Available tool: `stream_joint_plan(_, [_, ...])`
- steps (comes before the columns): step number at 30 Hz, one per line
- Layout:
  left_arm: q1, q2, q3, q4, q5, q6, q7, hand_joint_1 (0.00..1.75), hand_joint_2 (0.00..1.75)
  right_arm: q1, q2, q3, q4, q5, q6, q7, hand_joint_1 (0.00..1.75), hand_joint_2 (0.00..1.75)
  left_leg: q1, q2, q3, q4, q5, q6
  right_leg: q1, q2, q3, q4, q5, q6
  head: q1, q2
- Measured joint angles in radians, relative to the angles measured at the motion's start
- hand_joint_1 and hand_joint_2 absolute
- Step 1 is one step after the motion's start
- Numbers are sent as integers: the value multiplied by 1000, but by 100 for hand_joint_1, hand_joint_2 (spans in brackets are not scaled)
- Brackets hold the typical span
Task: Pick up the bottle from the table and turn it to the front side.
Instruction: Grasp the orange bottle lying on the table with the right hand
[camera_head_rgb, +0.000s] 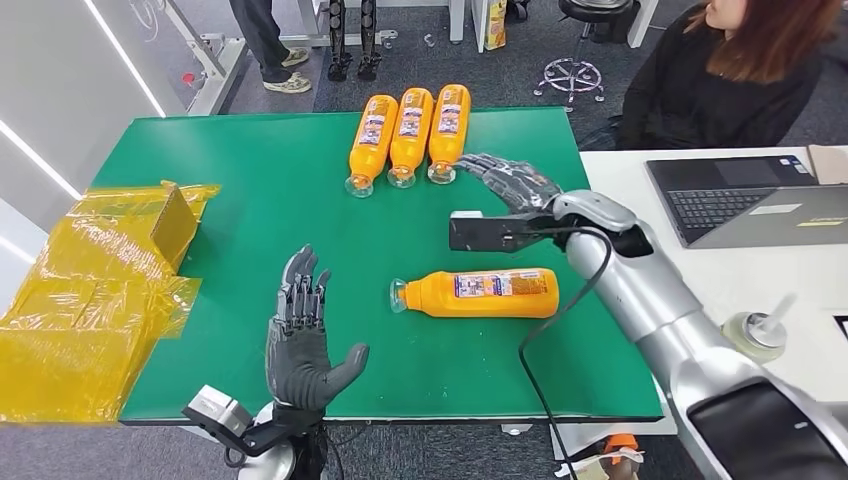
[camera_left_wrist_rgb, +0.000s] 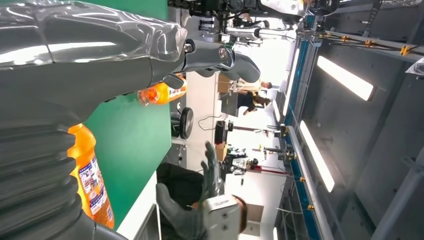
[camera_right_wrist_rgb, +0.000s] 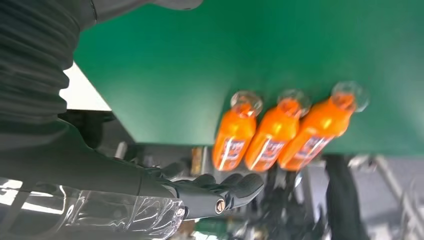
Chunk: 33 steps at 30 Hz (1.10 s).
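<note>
Head view: lone bottle (camera_head_rgb: 482, 292) lies mid-frame on green table (camera_head_rgb: 250, 190), long axis left-right, cap left; three bottles (camera_head_rgb: 410, 136) in row at top centre, caps toward me. My left hand (camera_head_rgb: 303, 345) spread, lower left; my right hand (camera_head_rgb: 510, 182) spread, beside row

Right wrist view: same three bottles (camera_right_wrist_rgb: 272, 132)

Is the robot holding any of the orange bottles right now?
No. The left hand and right hand are open, holding nothing; the lone bottle lies untouched.
</note>
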Motion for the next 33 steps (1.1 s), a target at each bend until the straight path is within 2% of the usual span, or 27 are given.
stream_joint_plan(4, [0,0,0,2,3,-8,0,0,175,-105,0,114,95,-117,89,16,0,175,0,-1,0,0,0,0,0,-1,0,0,0,0,0,0])
stream_joint_plan(11, [-11,-1,0,16,19,-26,0,0,175,-163,10,286,236,-199,105,30,0,175,0,-2,-1,0,0,0,0,-2,0,-1,0,0,0,0])
stream_joint_plan(22, [-28,-11,1,51,34,-30,0,0,175,-156,19,403,363,-219,99,26,0,175,0,-2,-1,1,0,0,0,-2,0,-1,0,0,0,0])
stream_joint_plan(28, [-43,-15,1,72,50,-44,0,0,175,-83,12,457,415,-231,-2,10,0,175,0,-2,-1,1,0,0,0,-2,0,-1,0,0,0,0])
stream_joint_plan(33, [-56,-17,1,94,57,-55,0,0,175,-20,-23,479,438,-234,-51,14,0,175,0,-3,-1,1,0,0,0,-3,0,-1,0,0,0,0])
